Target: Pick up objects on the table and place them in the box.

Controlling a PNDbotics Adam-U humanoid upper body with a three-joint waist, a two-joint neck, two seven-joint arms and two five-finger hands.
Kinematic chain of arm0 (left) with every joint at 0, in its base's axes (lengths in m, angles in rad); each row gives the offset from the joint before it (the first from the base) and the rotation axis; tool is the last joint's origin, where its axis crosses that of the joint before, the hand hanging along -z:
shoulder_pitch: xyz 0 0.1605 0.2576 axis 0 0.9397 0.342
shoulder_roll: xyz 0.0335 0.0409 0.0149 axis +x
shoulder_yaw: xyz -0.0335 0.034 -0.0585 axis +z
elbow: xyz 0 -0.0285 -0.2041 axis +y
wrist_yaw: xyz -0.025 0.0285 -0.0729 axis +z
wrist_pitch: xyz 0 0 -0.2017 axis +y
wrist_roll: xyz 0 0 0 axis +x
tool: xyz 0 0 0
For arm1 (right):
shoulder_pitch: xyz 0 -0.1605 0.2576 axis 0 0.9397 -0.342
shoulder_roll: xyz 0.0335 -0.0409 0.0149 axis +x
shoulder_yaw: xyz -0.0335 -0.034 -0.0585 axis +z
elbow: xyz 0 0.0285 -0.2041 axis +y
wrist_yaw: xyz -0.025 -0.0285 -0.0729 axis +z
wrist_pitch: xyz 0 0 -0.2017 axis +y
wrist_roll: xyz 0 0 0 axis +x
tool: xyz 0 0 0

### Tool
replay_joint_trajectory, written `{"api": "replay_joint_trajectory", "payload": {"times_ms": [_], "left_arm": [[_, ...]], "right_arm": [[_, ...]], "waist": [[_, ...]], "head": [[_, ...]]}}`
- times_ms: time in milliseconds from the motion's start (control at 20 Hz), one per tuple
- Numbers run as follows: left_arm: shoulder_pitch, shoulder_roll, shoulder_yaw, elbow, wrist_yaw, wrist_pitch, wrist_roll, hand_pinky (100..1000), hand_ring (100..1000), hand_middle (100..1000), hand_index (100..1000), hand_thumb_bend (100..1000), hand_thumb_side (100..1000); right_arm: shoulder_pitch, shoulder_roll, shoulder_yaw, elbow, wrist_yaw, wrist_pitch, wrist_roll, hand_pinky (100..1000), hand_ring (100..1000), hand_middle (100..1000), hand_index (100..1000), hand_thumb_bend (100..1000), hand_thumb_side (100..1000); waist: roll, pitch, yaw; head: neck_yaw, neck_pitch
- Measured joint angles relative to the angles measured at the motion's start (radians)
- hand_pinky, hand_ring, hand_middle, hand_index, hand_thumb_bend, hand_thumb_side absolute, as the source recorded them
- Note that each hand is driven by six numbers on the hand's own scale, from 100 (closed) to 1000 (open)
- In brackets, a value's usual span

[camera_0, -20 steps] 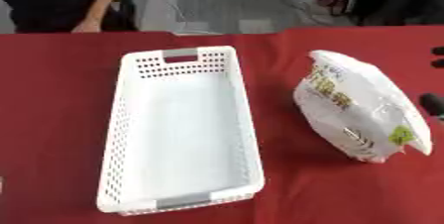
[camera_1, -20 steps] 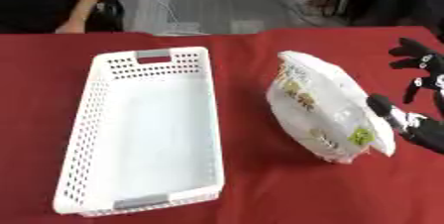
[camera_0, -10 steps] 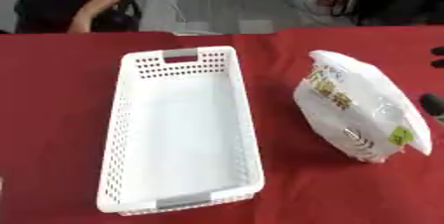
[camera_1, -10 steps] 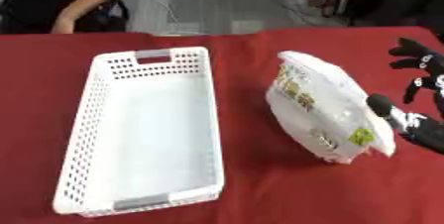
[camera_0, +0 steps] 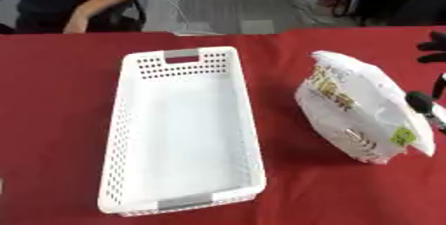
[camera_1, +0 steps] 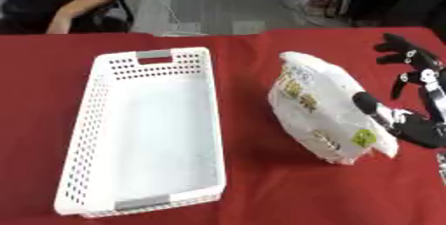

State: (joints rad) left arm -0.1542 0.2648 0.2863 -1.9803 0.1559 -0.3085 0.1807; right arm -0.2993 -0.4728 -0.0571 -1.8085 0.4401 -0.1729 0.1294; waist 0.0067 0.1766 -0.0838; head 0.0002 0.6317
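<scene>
The right hand [camera_1: 416, 102] runs off the picture's right edge; its palm sits to the right of the white bag [camera_1: 324, 111], contact unclear, and the bag's print is too blurred to read

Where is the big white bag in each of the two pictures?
Left eye view: the white bag lies right of centre, near the right edge, on the red table.
Right eye view: it sits closer to the middle, with the right hand beside it.
Shared landmark: the white basket, left of the bag.
</scene>
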Motion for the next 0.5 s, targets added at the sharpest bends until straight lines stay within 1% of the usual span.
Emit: {"api": "replay_joint_trajectory", "payload": {"times_ms": [350, 500], "left_arm": [[0.0, 0.0, 0.0, 0.0, 0.0, -0.001, -0.001, 770, 769, 719, 694, 290, 957], [0.0, 0.0, 0.0, 0.0, 0.0, -0.001, -0.001, 770, 769, 718, 693, 290, 958]], "right_arm": [[-0.034, 0.032, 0.019, 0.028, 0.027, -0.005, 0.013, 314, 745, 794, 968, 670, 803], [-0.043, 0.041, 0.027, 0.037, 0.033, -0.009, 0.017, 314, 745, 794, 968, 680, 798]], "waist": [[0.001, 0.0, 0.004], [0.001, 0.0, 0.005]], "head": [[0.0, 0.0], [0.0, 0.0]]}}
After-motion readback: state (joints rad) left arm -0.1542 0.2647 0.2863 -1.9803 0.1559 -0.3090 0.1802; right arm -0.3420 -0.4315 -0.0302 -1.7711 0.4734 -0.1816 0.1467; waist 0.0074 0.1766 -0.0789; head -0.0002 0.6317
